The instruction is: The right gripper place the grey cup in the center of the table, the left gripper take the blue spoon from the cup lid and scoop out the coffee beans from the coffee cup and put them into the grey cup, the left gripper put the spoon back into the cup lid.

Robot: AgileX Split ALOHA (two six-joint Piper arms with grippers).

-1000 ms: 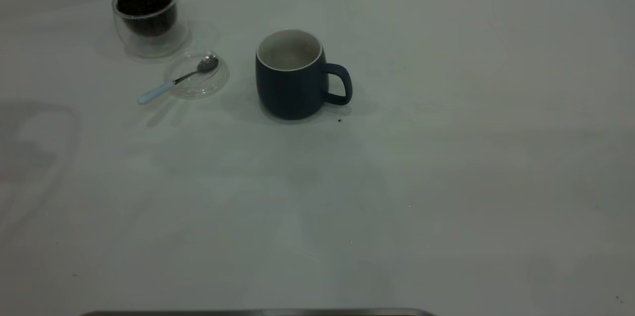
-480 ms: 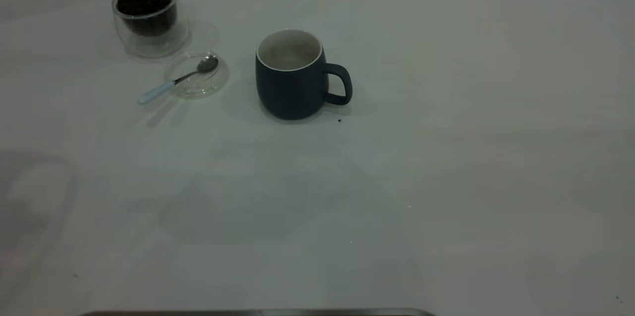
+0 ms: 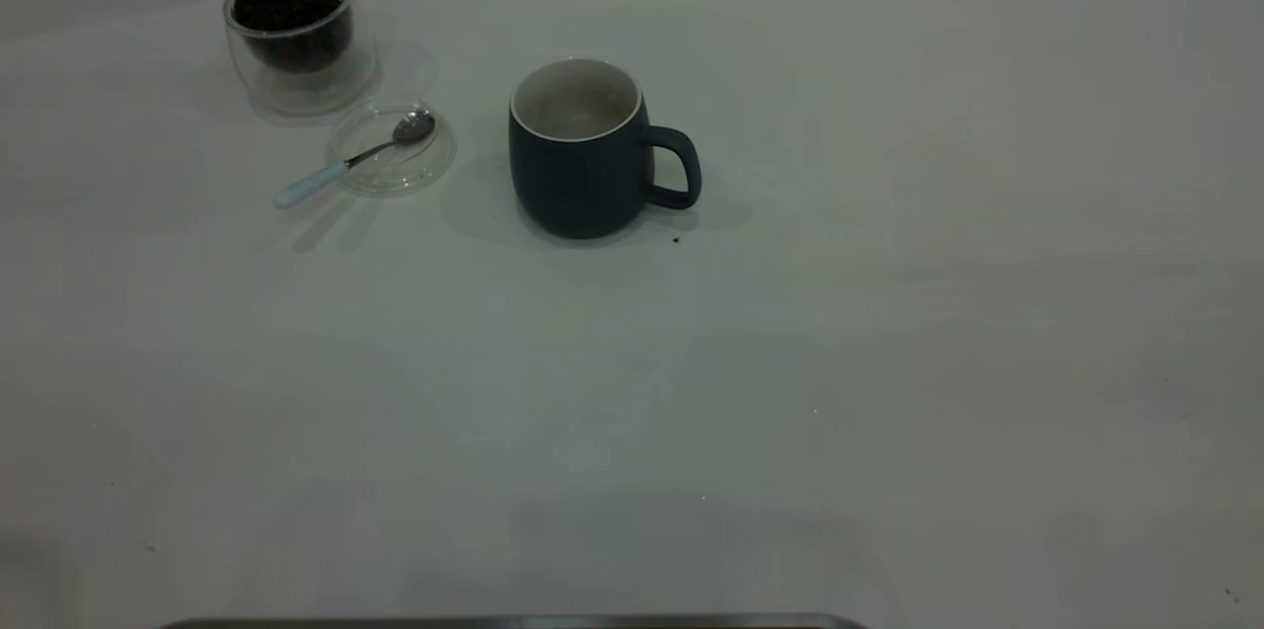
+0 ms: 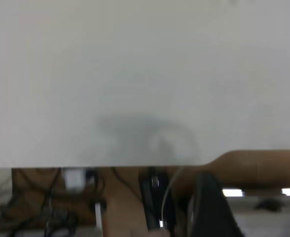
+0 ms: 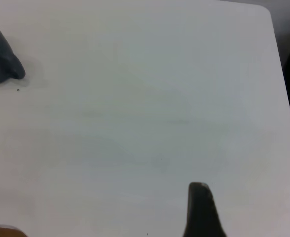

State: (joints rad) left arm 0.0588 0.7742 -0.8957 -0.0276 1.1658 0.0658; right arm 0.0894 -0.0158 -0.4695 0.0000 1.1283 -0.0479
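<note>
**A:** Sitting upright near the table's (image 3: 790,362) middle is the grey cup (image 3: 578,150), rounded and matte, its white inside showing and its loop handle pointing to the right arm's side. A dark speck (image 3: 675,239) is lying just beside its base.

**B:** And to its left the lid (image 3: 427,155), a flat clear disc with a raised rim, is holding the spoon (image 3: 346,160). The shiny bowl is resting inside it and the pale blue handle is sticking out over the rim onto the table.

**A:** Just behind the lid, the coffee cup (image 3: 291,32) is standing, double-walled glass with dark beans (image 3: 286,5) showing through.

**B:** The outside camera is catching neither gripper. The right wrist camera is giving us the right gripper (image 5: 201,212), a black wedge over bare table, well apart from the grey cup at that frame's edge.

**A:** Released or clenched?

**B:** I cannot tell. It's the same with the left gripper (image 4: 209,207), a dark shape hanging at the table's edge, with cables (image 4: 51,207) and brown wood beyond. Only that camera is showing those.
</note>
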